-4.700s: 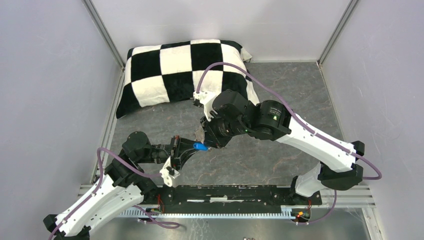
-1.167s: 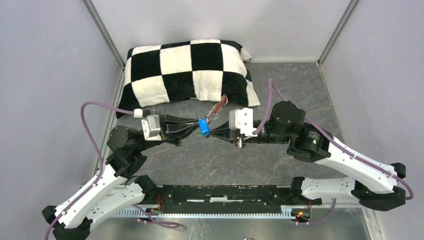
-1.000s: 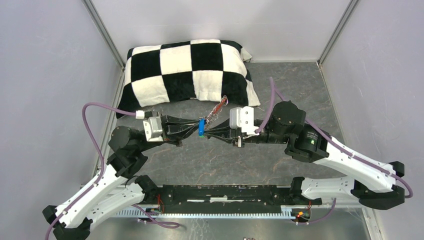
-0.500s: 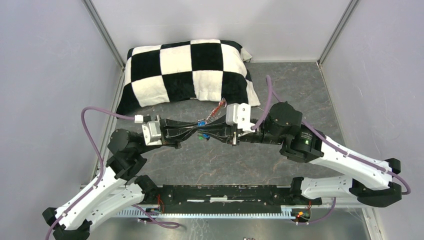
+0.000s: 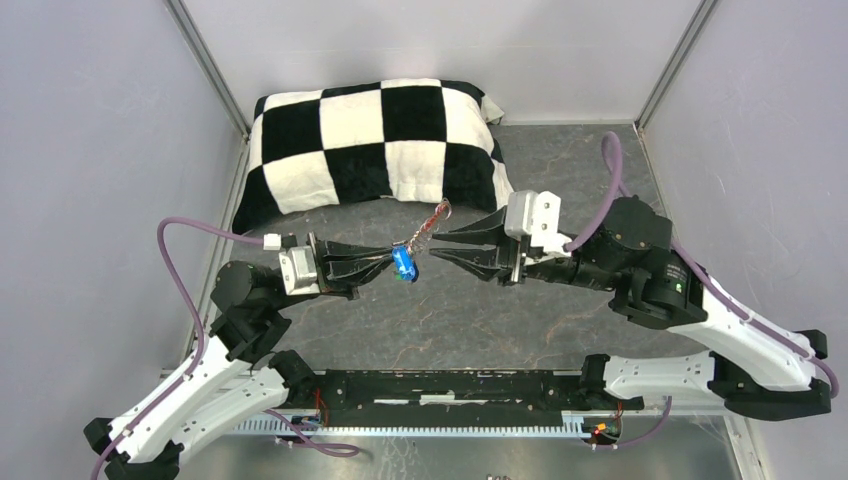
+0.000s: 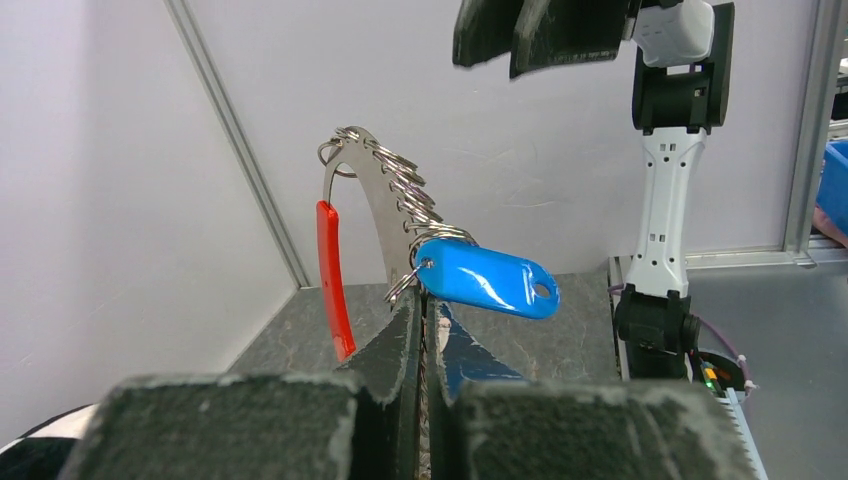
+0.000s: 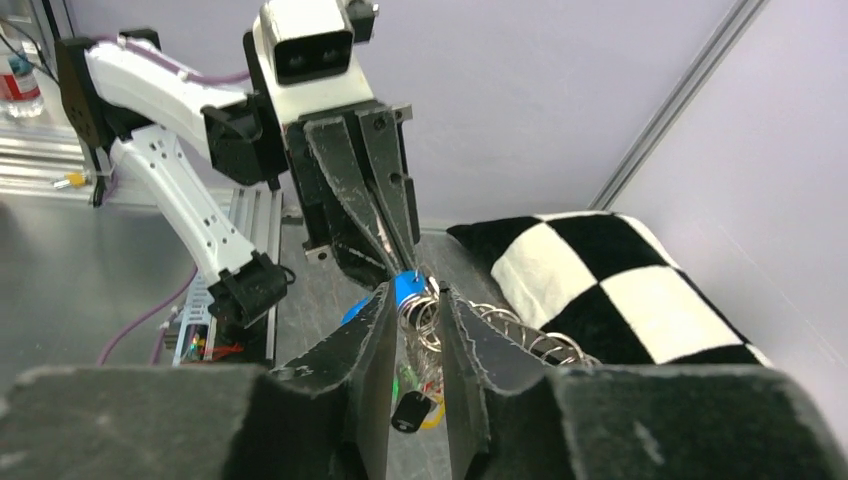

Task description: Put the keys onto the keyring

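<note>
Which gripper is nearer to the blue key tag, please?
Left. The left gripper is shut on the keyring, with the blue key tag hanging just at its tips; the right gripper is slightly open, apart from the tag on its left side.

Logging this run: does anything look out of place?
Only the checkered cushion, lying askew at the rear left, seems unrelated to keys. The keyring with its blue key tag sits pinched in the left end effector; nothing looks spilled or damaged.

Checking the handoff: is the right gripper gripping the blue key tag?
No, the right gripper is slightly open, apart from the blue key tag.
</note>
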Tool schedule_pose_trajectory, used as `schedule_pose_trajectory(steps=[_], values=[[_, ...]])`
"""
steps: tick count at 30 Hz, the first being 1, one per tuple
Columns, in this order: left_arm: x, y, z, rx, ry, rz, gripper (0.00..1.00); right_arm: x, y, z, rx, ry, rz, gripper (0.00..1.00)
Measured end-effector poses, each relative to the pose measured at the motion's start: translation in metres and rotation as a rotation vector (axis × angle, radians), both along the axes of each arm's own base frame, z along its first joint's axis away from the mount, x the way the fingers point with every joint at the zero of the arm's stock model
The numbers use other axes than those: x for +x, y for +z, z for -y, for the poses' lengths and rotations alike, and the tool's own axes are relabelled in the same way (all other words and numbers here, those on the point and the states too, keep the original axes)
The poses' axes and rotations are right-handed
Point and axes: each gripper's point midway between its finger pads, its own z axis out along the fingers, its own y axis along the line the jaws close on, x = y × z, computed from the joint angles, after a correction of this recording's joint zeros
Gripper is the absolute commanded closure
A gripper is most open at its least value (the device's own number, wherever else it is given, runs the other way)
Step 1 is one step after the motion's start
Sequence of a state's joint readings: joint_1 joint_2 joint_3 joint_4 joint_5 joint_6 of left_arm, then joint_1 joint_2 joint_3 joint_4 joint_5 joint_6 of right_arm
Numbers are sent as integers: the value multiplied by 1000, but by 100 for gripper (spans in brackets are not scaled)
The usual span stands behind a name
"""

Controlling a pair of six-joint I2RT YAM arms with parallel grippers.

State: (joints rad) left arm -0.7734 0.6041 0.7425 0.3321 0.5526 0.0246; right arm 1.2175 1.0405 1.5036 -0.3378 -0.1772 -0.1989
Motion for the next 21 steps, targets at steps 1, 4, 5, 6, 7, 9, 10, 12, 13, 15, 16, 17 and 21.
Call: schedule_pose_trajectory(steps=[1, 4, 5, 6, 7, 9, 10, 12, 13, 15, 16, 17, 21], values=[[0, 0, 0, 0, 0, 0, 98, 0, -3, 0, -9, 0, -3, 78], [1, -1, 1, 1, 1, -2, 98, 2, -16, -7, -57, 3, -14, 87], [2, -1, 1, 2, 1, -4, 98, 4, -23, -11, -78, 4, -21, 89], [2, -1, 2, 2, 2, -5, 98, 5, -30, -17, -99, 6, -29, 91], [3, -1, 2, 3, 3, -6, 98, 6, -36, -20, -115, 6, -34, 93], [3, -2, 2, 3, 4, -8, 98, 8, -51, -25, -149, 7, -47, 96], [3, -2, 2, 4, 5, -8, 98, 8, -56, -26, -163, 10, -52, 96], [4, -2, 2, 4, 8, -10, 98, 7, -61, -27, -173, 12, -56, 97], [4, -2, 2, 4, 9, -11, 98, 7, -60, -27, -172, 13, -56, 97], [4, 0, 1, 0, 13, -10, 98, 6, -60, -27, -170, 16, -56, 97], [5, 1, 1, -3, 16, -9, 98, 6, -60, -26, -170, 16, -56, 97], [5, 3, 0, -6, 17, -7, 98, 5, -60, -26, -169, 16, -57, 97], [3, 8, -1, -16, 18, 2, 98, 5, -63, -26, -174, 20, -60, 97]])
